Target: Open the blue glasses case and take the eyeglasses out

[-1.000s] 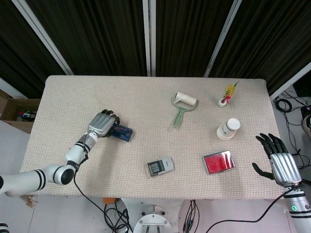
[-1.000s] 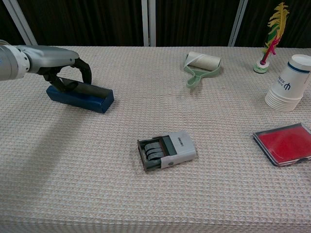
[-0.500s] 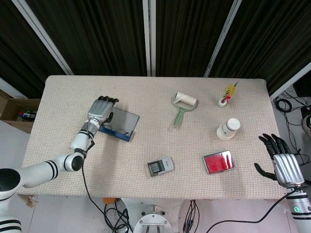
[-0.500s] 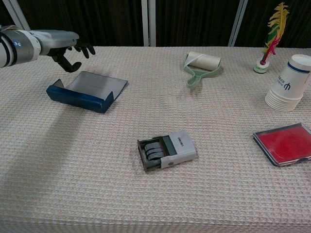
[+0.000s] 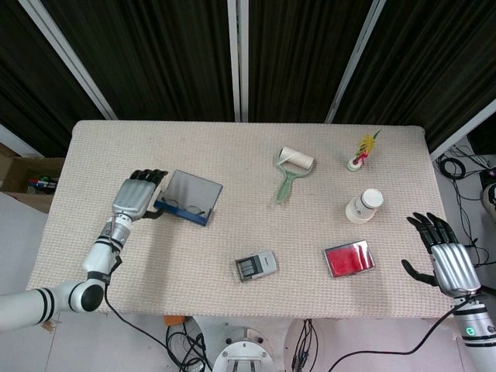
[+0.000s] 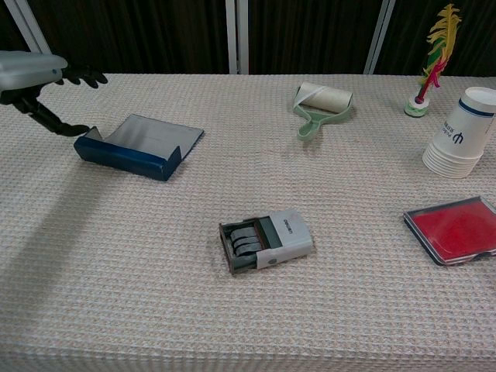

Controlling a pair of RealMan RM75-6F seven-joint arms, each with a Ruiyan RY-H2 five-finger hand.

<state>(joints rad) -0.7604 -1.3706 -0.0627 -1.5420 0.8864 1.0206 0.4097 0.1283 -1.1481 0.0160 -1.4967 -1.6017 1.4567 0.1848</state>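
My left robot hand (image 5: 133,200) hovers with fingers spread and holding nothing, just left of the blue glasses case (image 5: 186,198), which lies open on the desk (image 5: 232,170), eyeglasses (image 5: 180,207) not yet taken out. Nothing blocks them; the stamp (image 5: 256,266), lint roller (image 5: 293,168) and red tin (image 5: 349,258) sit well apart. My right robot hand (image 5: 446,260) idles spread, off the desk.

Robot lab, cloth-covered table (image 5: 248,155), black curtains (image 5: 155,54) behind, loose cables (image 5: 457,167) (on floor)
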